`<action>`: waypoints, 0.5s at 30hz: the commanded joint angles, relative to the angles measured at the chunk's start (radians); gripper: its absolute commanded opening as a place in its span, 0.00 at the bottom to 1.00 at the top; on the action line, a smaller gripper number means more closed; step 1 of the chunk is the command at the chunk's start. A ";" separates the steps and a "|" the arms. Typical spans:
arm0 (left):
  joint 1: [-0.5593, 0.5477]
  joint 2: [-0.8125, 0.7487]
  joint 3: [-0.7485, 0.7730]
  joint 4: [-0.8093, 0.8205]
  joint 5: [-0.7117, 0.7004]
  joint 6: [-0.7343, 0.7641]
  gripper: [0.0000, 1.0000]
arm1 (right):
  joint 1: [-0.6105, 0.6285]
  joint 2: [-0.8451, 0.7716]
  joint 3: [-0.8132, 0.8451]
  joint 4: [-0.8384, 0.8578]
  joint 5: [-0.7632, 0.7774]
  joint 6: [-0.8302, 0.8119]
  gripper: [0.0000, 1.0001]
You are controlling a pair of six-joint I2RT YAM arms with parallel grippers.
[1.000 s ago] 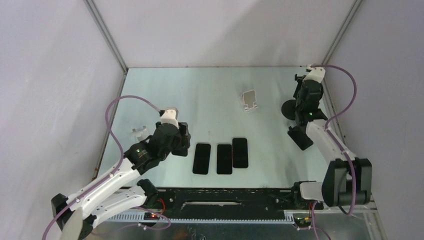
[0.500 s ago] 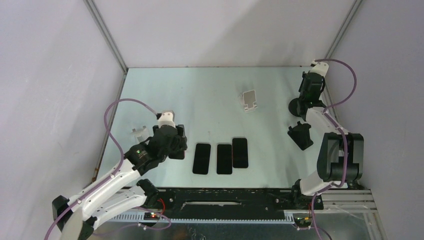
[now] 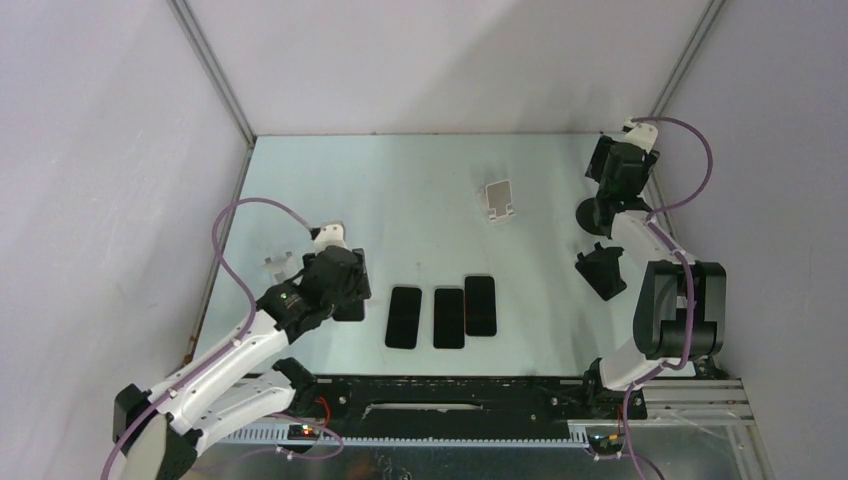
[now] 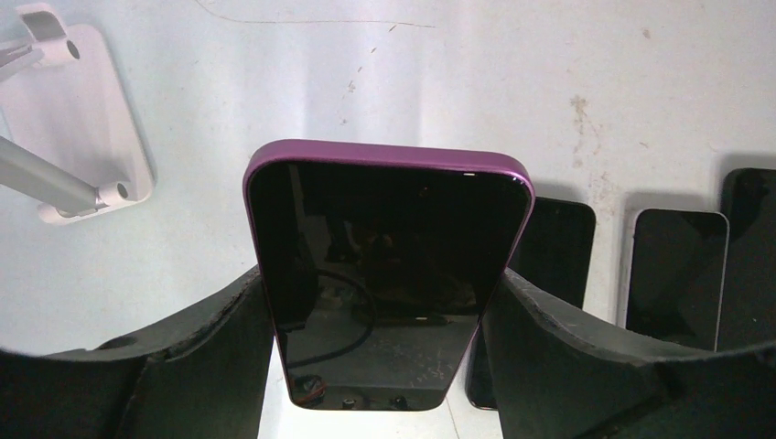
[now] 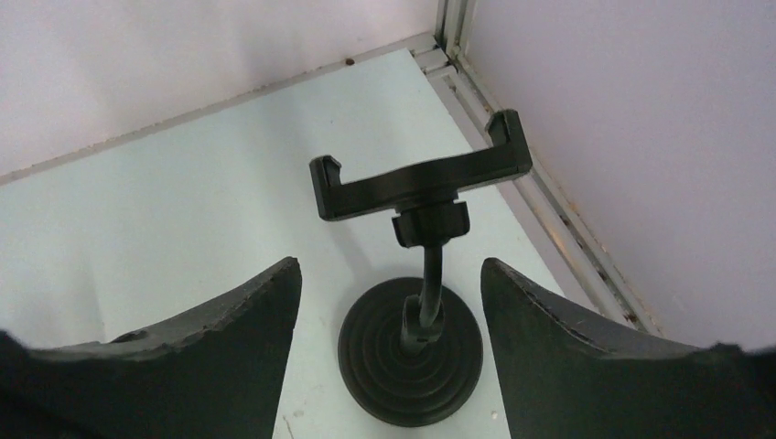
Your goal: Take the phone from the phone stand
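As pale walls (image 3: pixel 450 60) box the table (image 3: pixel 400 200), the left claw (image 4: pixel 380 288) holds a phone (image 4: pixel 384 229).

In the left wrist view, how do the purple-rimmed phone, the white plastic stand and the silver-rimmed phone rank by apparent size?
Largest: purple-rimmed phone, though it is nearest the camera.
Then: white plastic stand, and silver-rimmed phone looks smallest; both are partly cut off.
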 commanded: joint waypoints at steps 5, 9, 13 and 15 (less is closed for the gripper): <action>0.049 0.044 -0.005 0.076 0.025 -0.022 0.00 | 0.002 -0.165 0.041 -0.129 -0.010 0.058 0.86; 0.055 0.089 -0.012 0.107 0.037 -0.003 0.00 | 0.011 -0.267 0.041 -0.181 -0.020 0.070 0.90; 0.055 0.156 -0.007 0.103 0.017 -0.016 0.00 | 0.035 -0.380 0.041 -0.218 -0.020 0.062 0.91; 0.055 0.189 -0.006 0.110 0.021 -0.019 0.00 | 0.061 -0.435 0.041 -0.231 -0.026 0.062 0.91</action>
